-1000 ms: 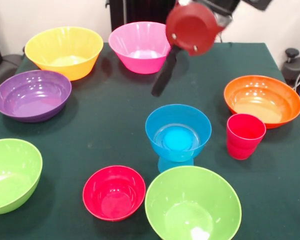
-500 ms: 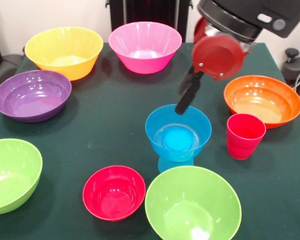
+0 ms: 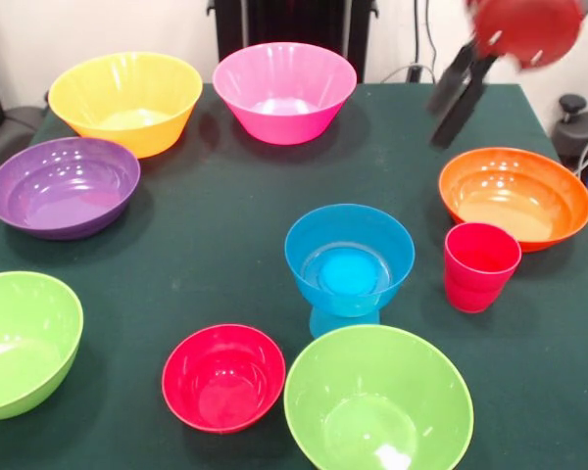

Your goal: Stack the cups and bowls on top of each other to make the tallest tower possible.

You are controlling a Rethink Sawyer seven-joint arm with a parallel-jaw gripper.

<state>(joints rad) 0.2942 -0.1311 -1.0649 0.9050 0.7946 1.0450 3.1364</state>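
Dark green table (image 3: 225,245) (bowls all round), white wall (image 3: 20,39) behind

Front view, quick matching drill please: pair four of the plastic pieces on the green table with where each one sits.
1. glossy pink plastic bowl
2. red-pink plastic tumbler
3. small red plastic bowl
4. small blue plastic bowl

a. atop an upturned blue cup
b. far edge, beside the yellow-orange bowl
c. just in front of the orange bowl
d. between two lime green bowls

Pairs: 1-b, 2-c, 3-d, 4-a
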